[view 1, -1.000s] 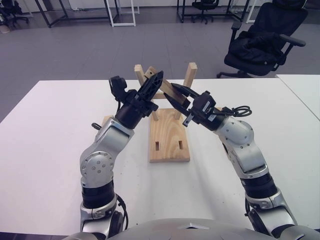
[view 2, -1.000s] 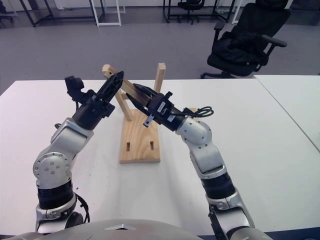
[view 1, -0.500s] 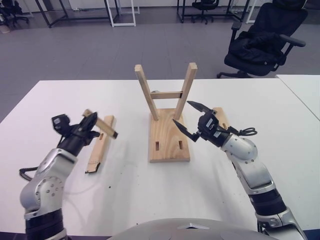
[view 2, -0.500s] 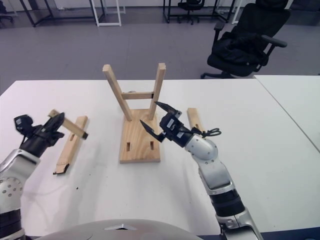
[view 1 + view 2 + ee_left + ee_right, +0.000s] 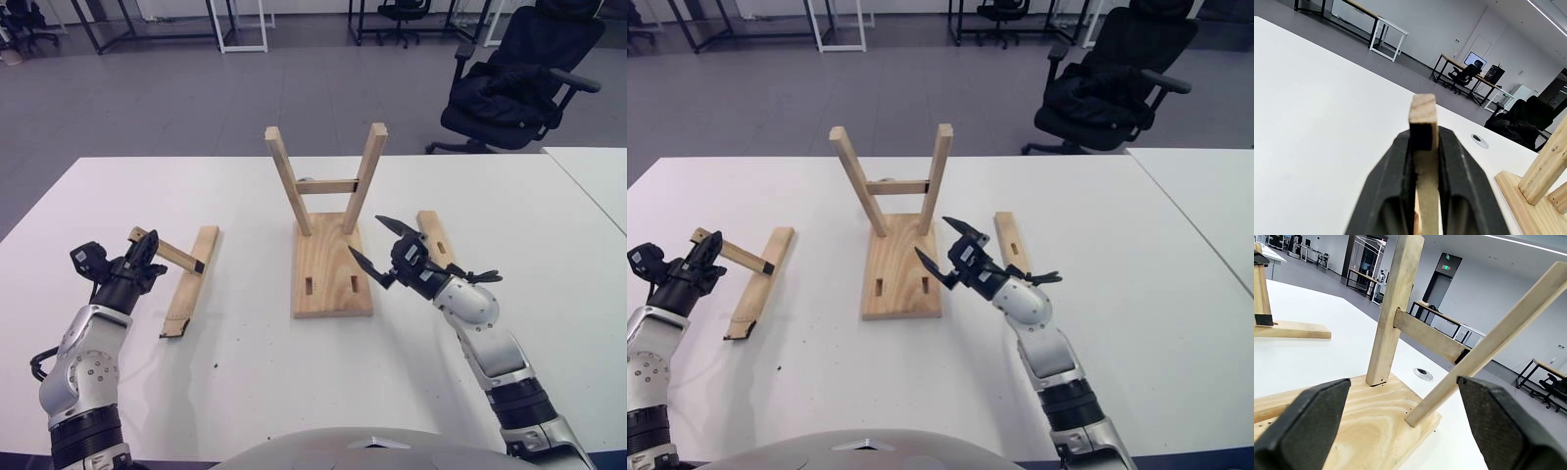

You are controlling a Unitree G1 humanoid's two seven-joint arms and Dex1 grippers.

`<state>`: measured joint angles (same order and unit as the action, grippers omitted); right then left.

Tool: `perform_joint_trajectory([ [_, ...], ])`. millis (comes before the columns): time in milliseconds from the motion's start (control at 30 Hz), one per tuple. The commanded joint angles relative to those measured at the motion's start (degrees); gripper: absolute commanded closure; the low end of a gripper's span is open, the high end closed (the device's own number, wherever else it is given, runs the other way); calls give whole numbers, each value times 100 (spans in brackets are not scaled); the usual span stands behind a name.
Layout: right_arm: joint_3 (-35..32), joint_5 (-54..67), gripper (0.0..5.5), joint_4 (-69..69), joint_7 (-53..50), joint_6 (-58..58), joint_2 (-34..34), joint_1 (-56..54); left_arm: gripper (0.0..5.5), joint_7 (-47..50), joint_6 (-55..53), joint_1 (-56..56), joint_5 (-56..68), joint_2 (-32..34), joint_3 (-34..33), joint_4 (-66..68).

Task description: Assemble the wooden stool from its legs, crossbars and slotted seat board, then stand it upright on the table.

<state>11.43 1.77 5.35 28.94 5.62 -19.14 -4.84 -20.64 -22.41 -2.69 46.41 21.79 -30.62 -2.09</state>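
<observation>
The left gripper (image 5: 144,257) is clamped tight on one end of a held crossbar (image 5: 178,255) at the table's left, whose other end meets a flat leg (image 5: 191,284) lying there. The right gripper (image 5: 364,235) gapes wide, empty, just right of the slotted seat board (image 5: 331,284). On the board's far end stand two upright legs (image 5: 286,181) joined by a fitted crossbar (image 5: 326,186), and a spare leg (image 5: 432,235) lies further right.

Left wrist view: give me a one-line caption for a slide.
Left hand shut on a wooden bar, white table beyond, seat board and an inserted leg at the edge.
</observation>
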Motion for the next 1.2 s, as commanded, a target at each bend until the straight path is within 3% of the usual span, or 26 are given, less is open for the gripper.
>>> perform_joint_trajectory([
  [33, -35, -63, 146, 23, -21, 29, -11, 23, 509, 56, -78, 76, -103, 18, 14, 74],
  [433, 9, -93, 146, -44, 0, 55, 7, 60, 509, 59, -115, 244, -78, 240, -272, 135],
  [933, 35, -199, 146, -23, 115, 30, -35, 103, 509, -282, 359, -149, -1293, 273, 429, 565],
  [1200, 208, -548, 146, -79, 122, 251, -145, 40, 509, -212, 413, -458, -1842, 165, 1208, 721],
])
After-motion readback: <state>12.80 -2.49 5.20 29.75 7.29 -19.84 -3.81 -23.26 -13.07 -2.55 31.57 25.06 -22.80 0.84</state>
